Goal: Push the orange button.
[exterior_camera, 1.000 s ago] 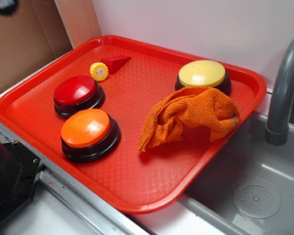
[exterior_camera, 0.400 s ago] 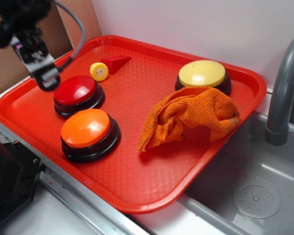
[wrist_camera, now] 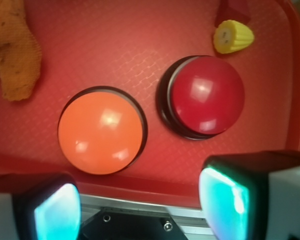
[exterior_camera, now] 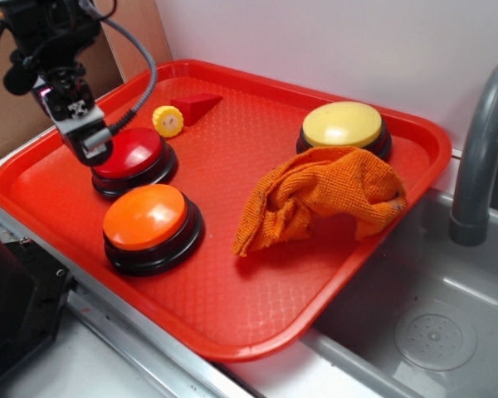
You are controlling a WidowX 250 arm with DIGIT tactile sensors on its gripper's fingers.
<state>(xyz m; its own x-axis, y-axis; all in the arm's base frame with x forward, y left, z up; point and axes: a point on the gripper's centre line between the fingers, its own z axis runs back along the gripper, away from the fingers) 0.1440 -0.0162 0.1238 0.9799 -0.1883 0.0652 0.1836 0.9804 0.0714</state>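
So the orange button (exterior_camera: 147,218) sits at the near-left part of the red tray (exterior_camera: 257,307), with the red button (exterior_camera: 130,154) just beside it toward the back. Nothing is touching the orange one. The gripper (exterior_camera: 90,143) hangs over the tray's left side, in front of the red button's left edge in the exterior view, so a bit of that dome is hidden behind it. The arm above it runs out of the top-left corner, cut off.

In the wrist view both pads (wrist_camera: 222,197) show at the bottom corners with a wide gap between them and nothing in it, so the jaws are released. Both buttons are fully in view there, orange one on the left.

The crumpled orange cloth (exterior_camera: 324,197) lies mid-tray and covers the front rim of the yellow button (exterior_camera: 344,126). A little toy corn (exterior_camera: 168,121) sits near the back by a red wedge-shaped piece (exterior_camera: 196,105); can't really tell what that wedge is. On the right, a grey faucet (exterior_camera: 481,149) gets cropped by the frame edge, with the sink (exterior_camera: 432,332) below it.
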